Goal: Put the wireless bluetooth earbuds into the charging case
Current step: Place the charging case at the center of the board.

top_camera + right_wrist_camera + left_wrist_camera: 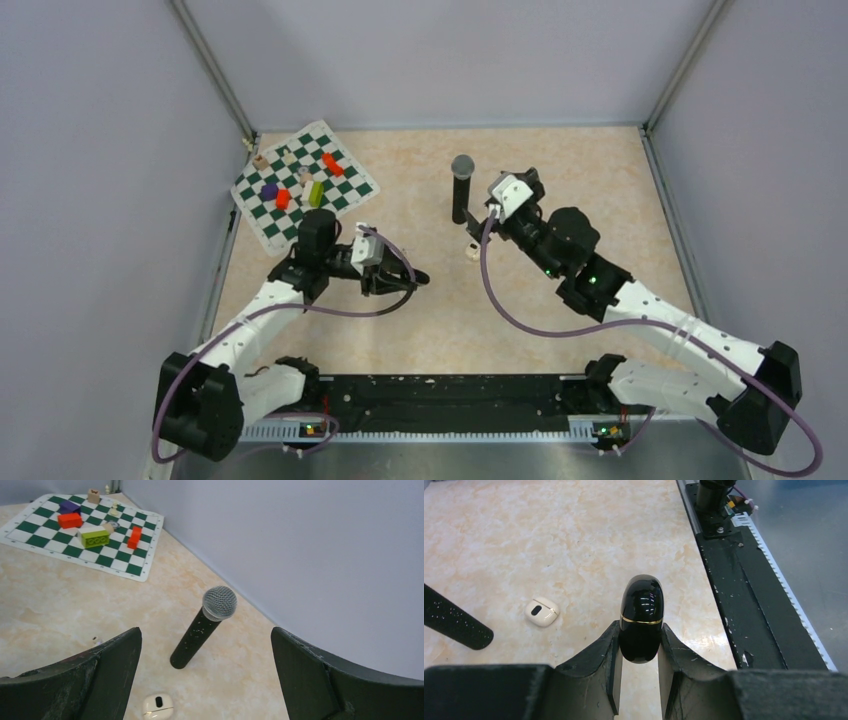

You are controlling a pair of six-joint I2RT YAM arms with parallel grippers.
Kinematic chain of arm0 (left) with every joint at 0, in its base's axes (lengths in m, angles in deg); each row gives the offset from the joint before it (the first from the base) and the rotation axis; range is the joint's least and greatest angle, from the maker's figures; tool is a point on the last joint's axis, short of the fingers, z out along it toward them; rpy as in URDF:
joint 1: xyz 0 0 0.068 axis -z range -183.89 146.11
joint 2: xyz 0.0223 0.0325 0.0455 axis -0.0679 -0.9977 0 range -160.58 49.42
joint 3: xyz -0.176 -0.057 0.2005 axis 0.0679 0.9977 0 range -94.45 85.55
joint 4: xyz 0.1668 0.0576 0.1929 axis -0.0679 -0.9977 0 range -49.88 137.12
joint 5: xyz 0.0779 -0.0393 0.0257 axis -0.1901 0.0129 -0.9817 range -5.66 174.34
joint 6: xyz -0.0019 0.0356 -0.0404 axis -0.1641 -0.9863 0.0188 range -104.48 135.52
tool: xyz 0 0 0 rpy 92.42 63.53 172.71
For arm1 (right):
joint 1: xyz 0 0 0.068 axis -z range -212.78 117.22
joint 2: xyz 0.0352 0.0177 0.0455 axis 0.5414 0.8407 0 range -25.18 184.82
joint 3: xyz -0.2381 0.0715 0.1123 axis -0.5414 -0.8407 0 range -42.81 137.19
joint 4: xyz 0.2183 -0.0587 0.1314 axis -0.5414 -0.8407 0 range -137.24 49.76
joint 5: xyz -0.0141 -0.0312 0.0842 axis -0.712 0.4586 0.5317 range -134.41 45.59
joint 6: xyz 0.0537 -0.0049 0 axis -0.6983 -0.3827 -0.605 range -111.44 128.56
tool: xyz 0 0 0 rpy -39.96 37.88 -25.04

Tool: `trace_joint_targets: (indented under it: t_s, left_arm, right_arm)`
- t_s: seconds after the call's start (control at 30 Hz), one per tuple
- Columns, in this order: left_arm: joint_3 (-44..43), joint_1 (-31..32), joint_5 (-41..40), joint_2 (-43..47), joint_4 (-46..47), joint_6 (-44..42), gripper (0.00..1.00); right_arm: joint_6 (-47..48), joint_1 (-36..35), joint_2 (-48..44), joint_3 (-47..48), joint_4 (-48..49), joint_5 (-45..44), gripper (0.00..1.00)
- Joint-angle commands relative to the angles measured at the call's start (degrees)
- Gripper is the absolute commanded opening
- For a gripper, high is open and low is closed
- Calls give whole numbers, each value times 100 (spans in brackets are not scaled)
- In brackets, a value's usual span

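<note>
My left gripper (412,279) (639,632) is shut on a glossy black charging case (642,611) with a gold seam; the case is closed and held above the table. A small white charging case (472,252) lies closed on the table and also shows in the left wrist view (542,612) and the right wrist view (158,706). My right gripper (480,226) (205,632) is wide open and empty above it. A tiny whitish speck (95,641) peeks beside its left finger; I cannot tell if it is an earbud. No other earbuds show.
A black microphone (461,186) (202,630) stands upright just beyond the white case. A green-and-white chess mat (252,200) (30,535) with coloured blocks lies at the far left. The black base rail (744,580) runs along the near edge. Walls enclose three sides.
</note>
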Motion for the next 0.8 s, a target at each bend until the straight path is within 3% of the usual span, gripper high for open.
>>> trace_joint_targets:
  t_s: [0.0,0.23,0.4,0.53,0.63,0.77]
  left_arm:
    - [-126,275,-975,-204,597,755,0]
    - [-1326,1330,-2606,-1184,-1130,-140,0]
    - [-3125,1922,-3540,-2660,-2517,-197,0]
    - [-4899,2429,-4375,-4222,-3790,105,0]
    - [-6019,2717,-4642,-5132,-4164,579,0]
    - [-6646,3020,-4707,-5797,-3791,1264,0]
  right_arm:
    - [434,375,-333,310,19,-408,99]
    - [1035,1087,-962,520,-984,-531,99]
    - [1193,1893,-1671,-123,-660,-552,99]
    - [716,2634,-1799,-523,-127,-1250,99]
    - [701,2886,-1836,-746,329,-1736,99]
    - [661,3161,-1998,-929,713,-2083,99]
